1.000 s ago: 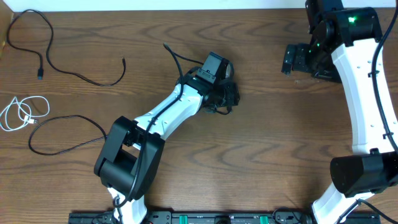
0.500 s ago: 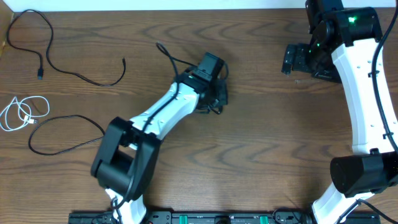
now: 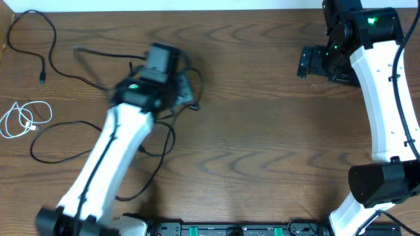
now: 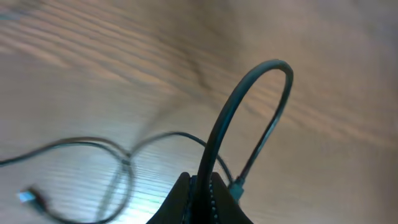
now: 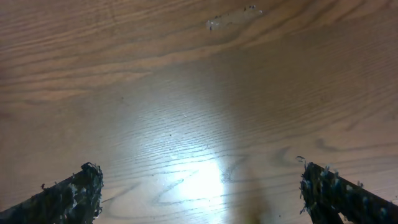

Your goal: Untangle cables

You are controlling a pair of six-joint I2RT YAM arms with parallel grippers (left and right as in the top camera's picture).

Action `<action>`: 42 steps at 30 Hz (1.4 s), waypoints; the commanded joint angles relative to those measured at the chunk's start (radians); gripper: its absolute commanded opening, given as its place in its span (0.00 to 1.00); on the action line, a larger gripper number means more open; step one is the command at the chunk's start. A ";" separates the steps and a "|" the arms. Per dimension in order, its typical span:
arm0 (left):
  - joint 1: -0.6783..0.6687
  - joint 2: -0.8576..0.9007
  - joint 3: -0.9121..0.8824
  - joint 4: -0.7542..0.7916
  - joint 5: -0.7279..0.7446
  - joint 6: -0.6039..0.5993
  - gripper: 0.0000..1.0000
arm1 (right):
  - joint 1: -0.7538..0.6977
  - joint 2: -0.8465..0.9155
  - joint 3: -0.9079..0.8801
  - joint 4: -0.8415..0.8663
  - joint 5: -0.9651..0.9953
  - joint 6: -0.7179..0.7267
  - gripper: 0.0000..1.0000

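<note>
- Right now your left gripper (image 4: 202, 185) has its jaws pressed together on a black cable (image 4: 249, 93), pinched right at the fingertips.
- From that pinch the black cable rises clear of the table (image 4: 323, 37) in a tall arch. It bends over to the right and comes back down just right of the gripper.
- From overhead your left arm (image 3: 125, 141) is blurred. Its tip sits left of the table's middle, toward the far edge, and thin black strands trail from it down and left beside the arm.
- More black cords (image 4: 118, 162) lie flat on the wood to the left of the pinch, crossing one another, with a small plug (image 4: 28, 198) at the lower left.
- Well apart to the left, a long black cable (image 3: 52, 46) curls near the far-left corner. A white cable (image 3: 26, 115) sits coiled at the left edge, and a black loop (image 3: 79, 123) lies just beside it.
- Your right gripper (image 3: 312, 62) stands spread wide at the far right, holding nothing and well apart from every cable. Its wrist view shows both fingers (image 5: 68, 196) over bare wood.
</note>
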 commanded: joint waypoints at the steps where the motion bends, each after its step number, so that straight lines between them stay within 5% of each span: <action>1: 0.101 -0.074 0.006 -0.029 -0.039 0.014 0.08 | -0.002 -0.006 0.016 -0.001 0.018 -0.006 0.99; 16: 0.698 -0.117 0.005 -0.248 -0.040 -0.072 0.08 | -0.002 -0.006 0.016 -0.001 0.018 -0.006 0.99; 20: 0.845 -0.117 -0.002 -0.296 -0.109 -0.192 0.08 | -0.002 -0.006 0.016 -0.001 0.018 -0.006 0.99; 31: 1.100 -0.116 -0.118 -0.291 -0.143 -0.255 0.09 | -0.002 -0.006 0.016 -0.001 0.018 -0.006 0.99; 35: 1.127 -0.116 -0.153 -0.278 -0.143 -0.294 0.21 | -0.002 -0.006 0.016 -0.001 0.018 -0.006 0.99; 38: 1.127 -0.116 -0.156 -0.277 -0.143 -0.294 0.42 | -0.002 -0.006 0.016 -0.001 0.018 -0.006 0.99; 42: 1.127 -0.116 -0.156 -0.278 -0.130 -0.294 0.44 | -0.002 -0.006 0.016 -0.001 0.018 -0.006 0.99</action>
